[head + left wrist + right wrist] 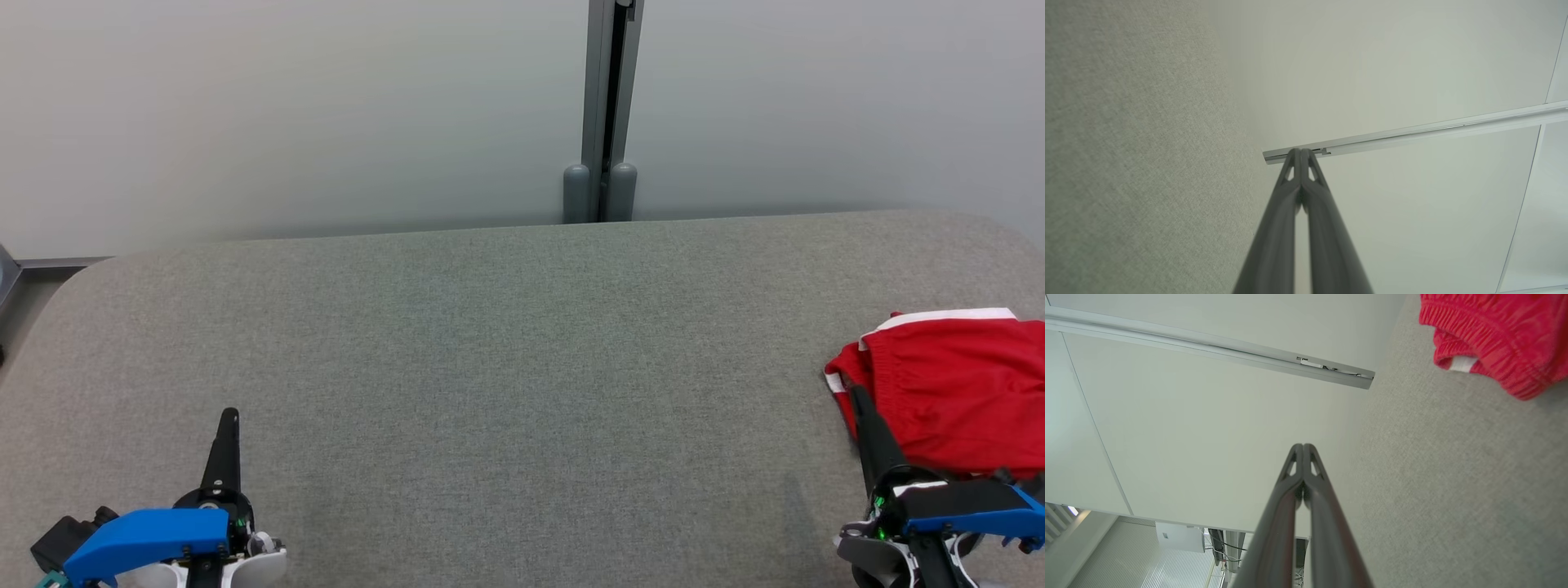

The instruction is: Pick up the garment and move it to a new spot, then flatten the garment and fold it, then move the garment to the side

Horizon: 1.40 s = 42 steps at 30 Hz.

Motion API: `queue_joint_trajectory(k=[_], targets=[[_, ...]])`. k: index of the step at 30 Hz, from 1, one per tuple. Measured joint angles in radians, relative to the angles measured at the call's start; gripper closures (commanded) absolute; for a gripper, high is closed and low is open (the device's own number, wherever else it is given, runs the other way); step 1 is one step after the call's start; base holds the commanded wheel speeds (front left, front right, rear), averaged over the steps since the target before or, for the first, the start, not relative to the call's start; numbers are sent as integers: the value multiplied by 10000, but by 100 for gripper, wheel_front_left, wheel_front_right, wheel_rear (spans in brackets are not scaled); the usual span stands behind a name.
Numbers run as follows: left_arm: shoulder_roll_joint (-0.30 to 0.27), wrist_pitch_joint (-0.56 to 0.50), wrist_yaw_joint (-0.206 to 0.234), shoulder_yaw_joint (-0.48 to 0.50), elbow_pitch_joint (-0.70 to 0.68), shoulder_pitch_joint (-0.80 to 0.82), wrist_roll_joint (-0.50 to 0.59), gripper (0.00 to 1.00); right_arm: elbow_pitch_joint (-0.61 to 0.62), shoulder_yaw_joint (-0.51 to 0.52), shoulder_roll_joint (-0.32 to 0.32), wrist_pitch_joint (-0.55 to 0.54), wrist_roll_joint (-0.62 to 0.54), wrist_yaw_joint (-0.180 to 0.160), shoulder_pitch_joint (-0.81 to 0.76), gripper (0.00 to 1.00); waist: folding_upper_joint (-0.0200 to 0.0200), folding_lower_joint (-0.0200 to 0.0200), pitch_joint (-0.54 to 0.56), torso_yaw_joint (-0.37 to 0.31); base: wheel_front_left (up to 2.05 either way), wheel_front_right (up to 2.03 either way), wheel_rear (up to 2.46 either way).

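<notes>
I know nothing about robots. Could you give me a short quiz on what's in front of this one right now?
1. True or false: the garment lies on the right side of the table.
2. The garment is mainly: A blue, B red, C green.
3. Fill in: the left gripper and right gripper are both ____ (open/shut).

Key: 1 true; 2 B; 3 shut.

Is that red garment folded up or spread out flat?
Folded, it seems: the red garment lies in a compact bundle, layers doubled, on the table.
</notes>
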State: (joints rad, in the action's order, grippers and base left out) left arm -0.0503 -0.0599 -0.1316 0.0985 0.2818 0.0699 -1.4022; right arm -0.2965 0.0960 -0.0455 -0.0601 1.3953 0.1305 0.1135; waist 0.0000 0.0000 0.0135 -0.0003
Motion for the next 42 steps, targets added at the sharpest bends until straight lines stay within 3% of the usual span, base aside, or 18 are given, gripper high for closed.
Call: queue_joint_trajectory(k=[30, 42], targets=[[-2, -537, 0, 151, -349, 322, -2054, 100, 512, 173, -13, -537, 2115, 0, 0, 100, 0, 0, -166, 2, 0, 0, 0], [-2, -543, 0, 155, -359, 344, -2094, 100, 518, 178, -13, -545, 2163, 0, 0, 100, 0, 0, -167, 2, 0, 0, 0]])
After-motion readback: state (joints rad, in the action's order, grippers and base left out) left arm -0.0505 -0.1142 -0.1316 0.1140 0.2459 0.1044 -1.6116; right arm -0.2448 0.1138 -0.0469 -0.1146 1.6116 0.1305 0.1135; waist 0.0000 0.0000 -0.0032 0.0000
